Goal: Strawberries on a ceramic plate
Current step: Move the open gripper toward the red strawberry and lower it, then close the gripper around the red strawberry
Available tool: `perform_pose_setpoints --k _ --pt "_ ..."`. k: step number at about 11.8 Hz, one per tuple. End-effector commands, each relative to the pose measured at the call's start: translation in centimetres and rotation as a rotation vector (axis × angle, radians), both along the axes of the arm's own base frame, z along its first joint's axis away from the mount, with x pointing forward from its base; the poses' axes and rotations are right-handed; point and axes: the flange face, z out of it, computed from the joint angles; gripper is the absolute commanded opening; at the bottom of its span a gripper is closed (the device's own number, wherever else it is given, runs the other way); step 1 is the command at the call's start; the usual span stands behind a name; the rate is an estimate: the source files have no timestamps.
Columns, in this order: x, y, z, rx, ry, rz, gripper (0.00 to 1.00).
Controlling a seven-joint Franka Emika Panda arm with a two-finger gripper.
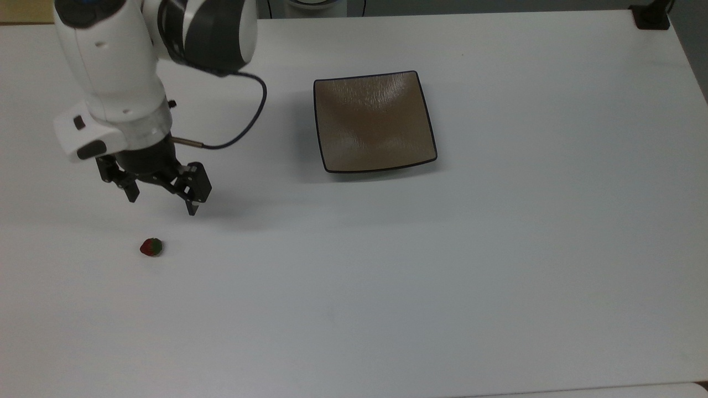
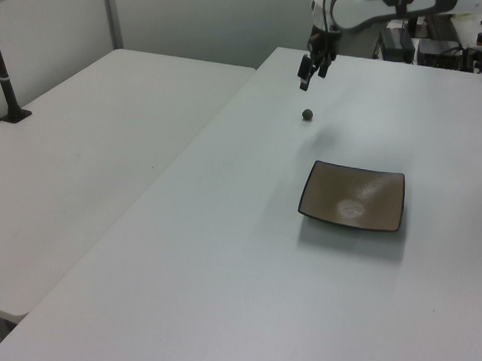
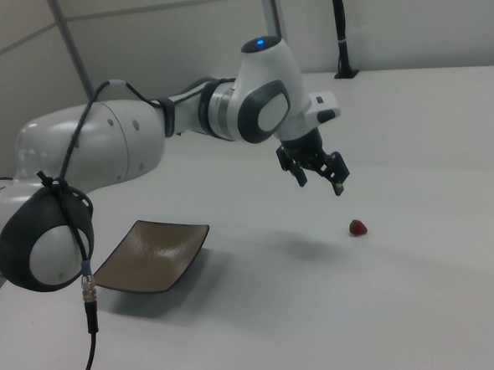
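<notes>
My hand hangs above the white worktop, fingers spread wide, nothing between them. The strawberry lies on the worktop just below my hand in the top view, slightly toward the top view's left, not touching the fingers. In the right view the strawberry sits lower than my hand and toward the right view's right. The ceramic plate is well apart from my hand, off toward the top view's right, with nothing on it.
</notes>
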Motion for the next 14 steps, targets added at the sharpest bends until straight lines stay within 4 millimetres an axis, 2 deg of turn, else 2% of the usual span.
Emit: perform_pose_setpoints --k 1,7,9,12,13,14 --pt "1.1 -0.2 -2.6 -0.036 -0.040 0.021 1.00" --pt "2.1 -0.9 -8.4 -0.115 -0.092 0.063 1.00" --pt "1.9 -2.1 -10.3 -0.123 -0.094 0.056 1.00" --pt "1.8 -2.7 -11.7 -0.126 -0.111 0.055 0.99" --pt "1.8 -2.7 -11.7 -0.130 -0.111 0.060 0.86" --pt "1.7 -3.2 -11.6 -0.132 -0.112 0.056 0.64"
